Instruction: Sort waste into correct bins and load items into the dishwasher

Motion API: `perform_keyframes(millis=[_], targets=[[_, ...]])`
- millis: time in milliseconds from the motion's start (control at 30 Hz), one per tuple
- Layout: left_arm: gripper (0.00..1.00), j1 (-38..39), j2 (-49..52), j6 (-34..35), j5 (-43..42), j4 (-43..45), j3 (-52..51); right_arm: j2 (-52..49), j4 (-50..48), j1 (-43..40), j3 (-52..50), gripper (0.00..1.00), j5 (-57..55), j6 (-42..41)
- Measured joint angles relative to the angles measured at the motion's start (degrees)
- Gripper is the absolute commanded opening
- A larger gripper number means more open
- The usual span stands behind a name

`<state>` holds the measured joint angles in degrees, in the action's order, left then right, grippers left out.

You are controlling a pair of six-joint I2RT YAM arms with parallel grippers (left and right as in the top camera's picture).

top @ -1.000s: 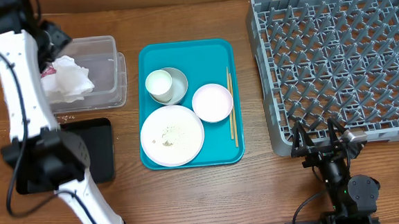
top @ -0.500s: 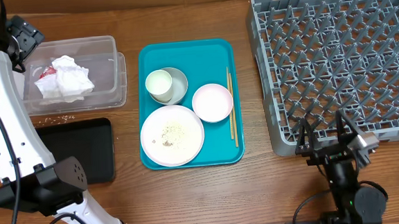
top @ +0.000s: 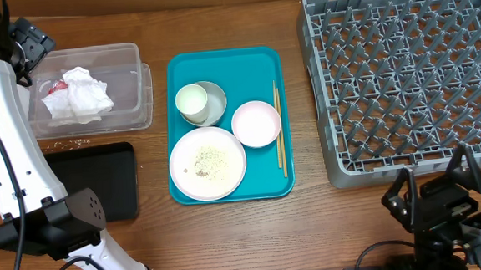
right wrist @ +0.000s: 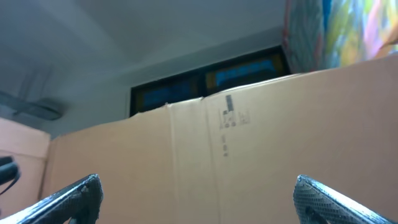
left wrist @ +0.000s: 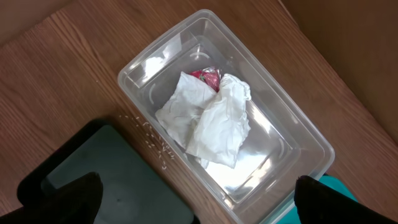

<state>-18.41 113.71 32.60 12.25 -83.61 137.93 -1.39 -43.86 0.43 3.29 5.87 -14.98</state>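
Crumpled white napkins [top: 81, 94] and a red wrapper scrap [top: 52, 89] lie in the clear tub [top: 141, 81]. In the left wrist view the napkins [left wrist: 211, 118] and the wrapper [left wrist: 208, 76] lie inside the tub [left wrist: 264, 158]. My left gripper [top: 28, 46] [left wrist: 199, 199] is open and empty, high over the tub's back left corner. The black tray [top: 101, 181] is in front of the tub. The white plate [top: 208, 162] with rice, the pinkish bowl [top: 256, 123] and the cup [top: 191, 99] in the grey bowl [top: 214, 101] sit on the teal tray. My right gripper [top: 435, 177] [right wrist: 199, 199] is open, pointing up, in front of the dish rack [top: 408, 74].
The teal tray [top: 223, 61] holds the dishes and wooden chopsticks [top: 279, 128] along its right side. Loose rice grains [top: 69, 144] [left wrist: 152, 134] lie on the table between the tub and the black tray [left wrist: 106, 180]. A cardboard wall [right wrist: 205, 143] stands behind the table.
My left gripper rose and moved back left off the tub, leaving napkins and wrapper inside. My right gripper moved toward the table's front edge and tilted upward.
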Motion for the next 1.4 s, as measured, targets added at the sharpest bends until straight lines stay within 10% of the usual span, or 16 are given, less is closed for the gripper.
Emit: perform_keyframes(millis=[600, 900, 1400], targets=[[1.00, 0.0, 0.0, 0.0, 0.0, 0.0, 0.0, -55.1, 44.3, 0.6, 60.0, 1.00, 23.6, 5.0], [1.00, 0.0, 0.0, 0.0, 0.0, 0.0, 0.0, -82.1, 78.1, 14.4, 84.0, 0.99, 20.0, 15.0], [1.00, 0.0, 0.0, 0.0, 0.0, 0.0, 0.0, -96.7, 96.7, 33.7, 88.8, 1.00, 14.7, 20.2]])
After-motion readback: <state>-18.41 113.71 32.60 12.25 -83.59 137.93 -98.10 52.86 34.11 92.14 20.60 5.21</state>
